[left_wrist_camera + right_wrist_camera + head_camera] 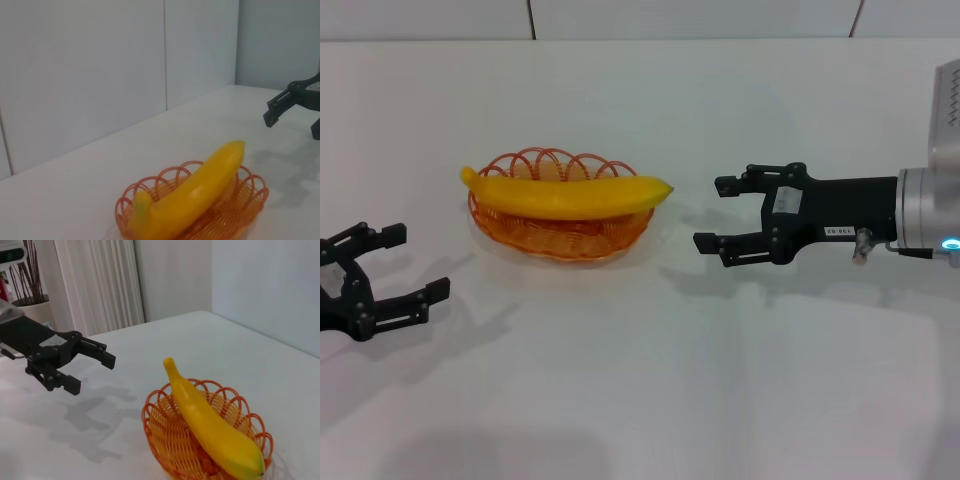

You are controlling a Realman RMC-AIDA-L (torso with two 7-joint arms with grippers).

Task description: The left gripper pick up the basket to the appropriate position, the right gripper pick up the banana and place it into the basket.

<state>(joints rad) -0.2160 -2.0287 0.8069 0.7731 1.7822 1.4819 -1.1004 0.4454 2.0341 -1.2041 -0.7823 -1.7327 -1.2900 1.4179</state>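
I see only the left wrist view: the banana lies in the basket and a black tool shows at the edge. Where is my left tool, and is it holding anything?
Observer: The left tool is open and empty. It is on the basket's left side, apart from it.
Operator: And the black tool I can half see, is it gripping the banana?
Observer: No. That is the right tool. It is open and empty, to the right of the banana and clear of its tip.
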